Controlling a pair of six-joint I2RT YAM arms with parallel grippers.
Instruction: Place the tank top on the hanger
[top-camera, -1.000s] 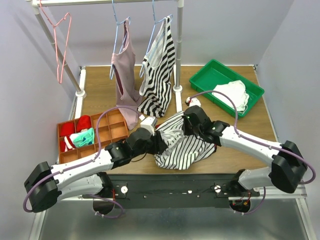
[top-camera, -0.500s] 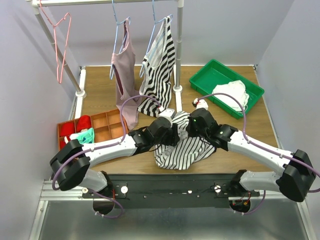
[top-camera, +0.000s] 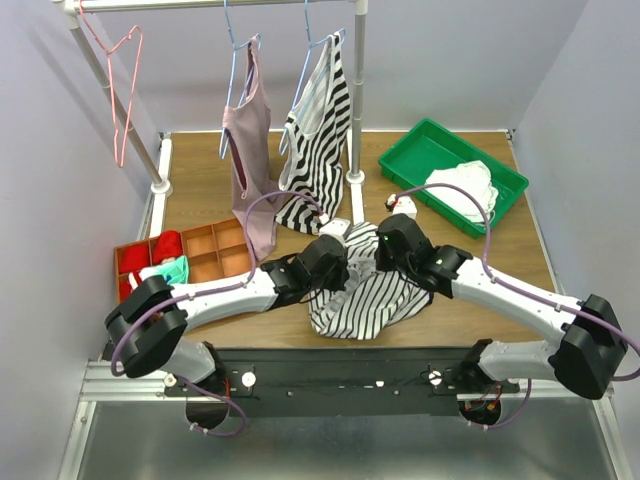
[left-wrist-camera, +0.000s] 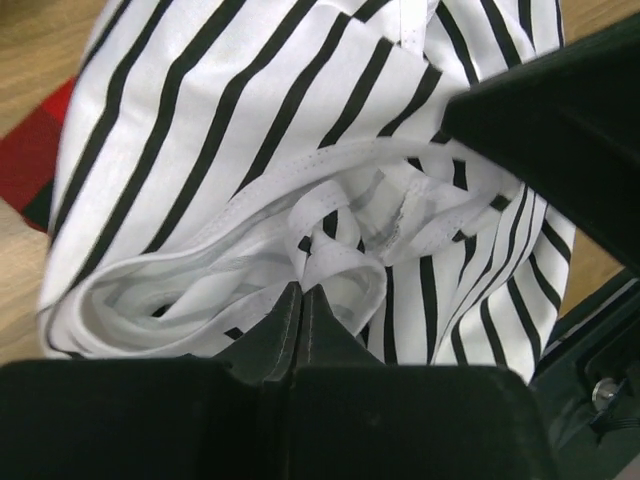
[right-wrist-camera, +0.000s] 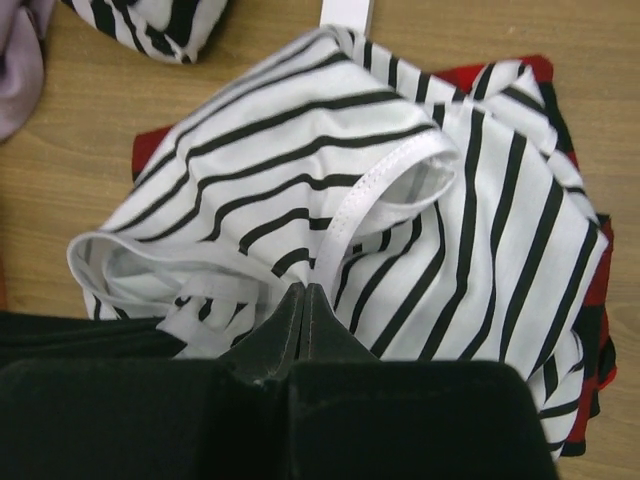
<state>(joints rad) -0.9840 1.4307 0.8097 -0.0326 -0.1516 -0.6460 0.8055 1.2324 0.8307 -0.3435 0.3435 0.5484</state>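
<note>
The tank top (top-camera: 370, 300), white with thin black stripes, lies bunched near the table's front edge. Both grippers meet at its top edge. My left gripper (top-camera: 345, 262) is shut on a fold of the tank top (left-wrist-camera: 250, 150), its tips (left-wrist-camera: 300, 290) pinching white trim. My right gripper (top-camera: 372, 250) is shut on the tank top (right-wrist-camera: 470, 250) too, its tips (right-wrist-camera: 305, 290) closed on the hem by a strap. The pink-red hanger (top-camera: 122, 90) hangs empty at the left end of the rail, far from both grippers.
On light blue hangers hang a mauve top (top-camera: 250, 160) and a boldly striped top (top-camera: 320, 150). A green tray (top-camera: 420, 145) with white cloth sits back right. A brown divided box (top-camera: 215, 255) with red and teal items sits left. Red cloth (right-wrist-camera: 150, 150) lies under the tank top.
My left arm swung in from the left to the tank top's upper edge, and its jaws closed on the fabric. My right gripper stayed pinched on the garment, shifting only slightly.
</note>
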